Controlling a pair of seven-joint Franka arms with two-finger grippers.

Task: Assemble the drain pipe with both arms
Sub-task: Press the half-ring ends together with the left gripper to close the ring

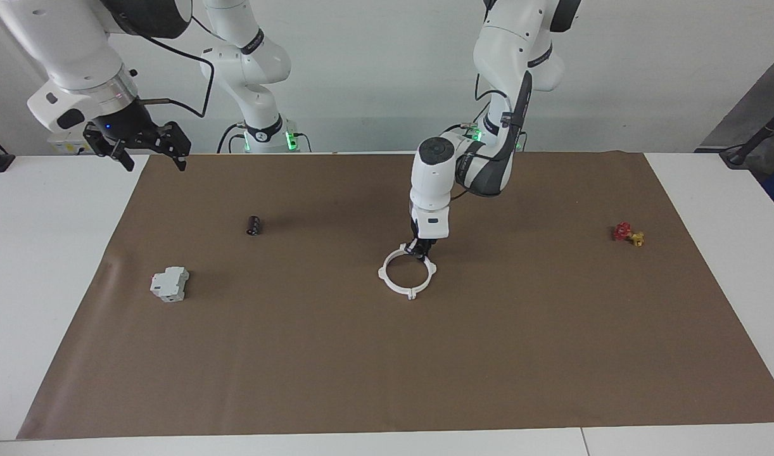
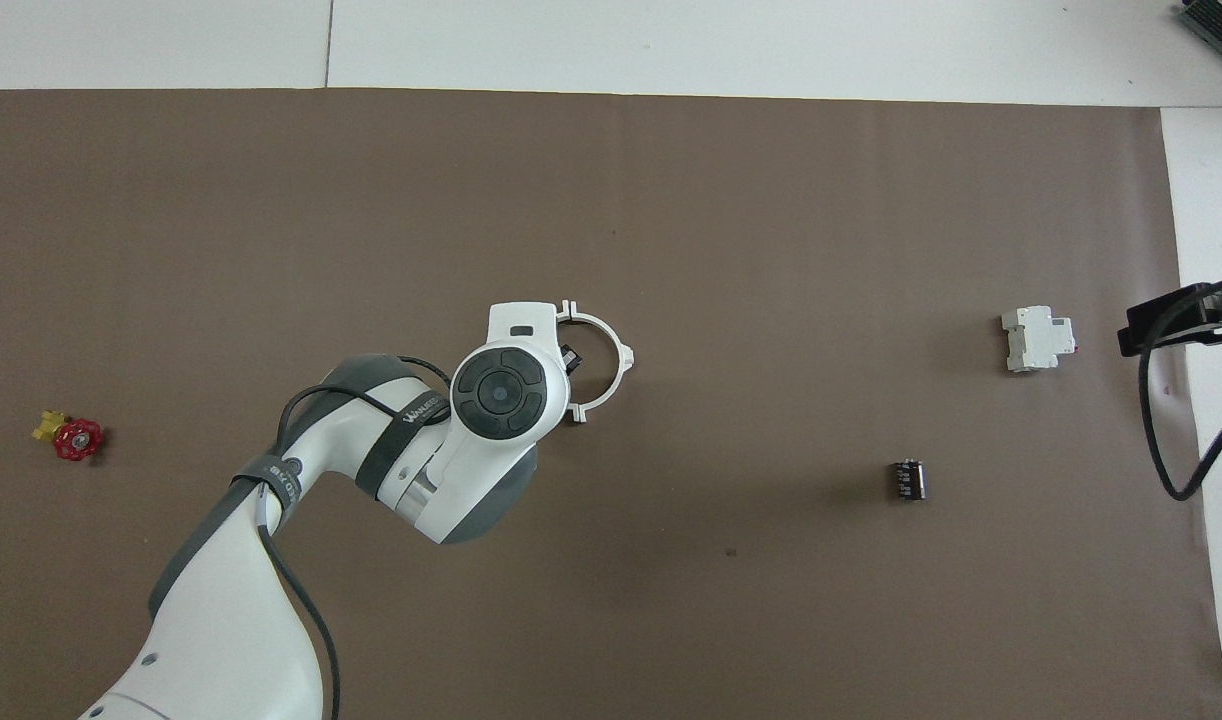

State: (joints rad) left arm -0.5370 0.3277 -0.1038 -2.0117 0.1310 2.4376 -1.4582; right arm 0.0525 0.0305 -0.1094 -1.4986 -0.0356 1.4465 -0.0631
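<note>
The drain pipe, a thin white plastic ring made of two semicircular halves with small end tabs (image 1: 407, 273), is lying flat on the brown paper mat (image 1: 488, 354) near the middle of the table. Its two halves are sitting together as one closed ring.

The left gripper (image 1: 420, 251) is pointing straight down, its black fingers pressed together on the ring's rim at the edge nearest the robots. From the overhead view, the left arm's wrist is covering that part of the ring (image 2: 603, 362); only a black fingertip (image 2: 571, 358) is showing inside the ring's arc.

The right gripper (image 1: 147, 152) is hanging in the air with its fingers spread, gripping nothing, over the mat's edge at the right arm's end of the table. The right arm is waiting there.

A grey-white boxy plastic block (image 1: 170, 284) is sitting on the mat toward the right arm's end, farther from the robots than a small dark cylinder (image 1: 253, 225), and well apart from the ring. A small red handwheel valve with a yellow body (image 1: 628, 234) is sitting on the mat toward the left arm's end, also well apart from the ring.
</note>
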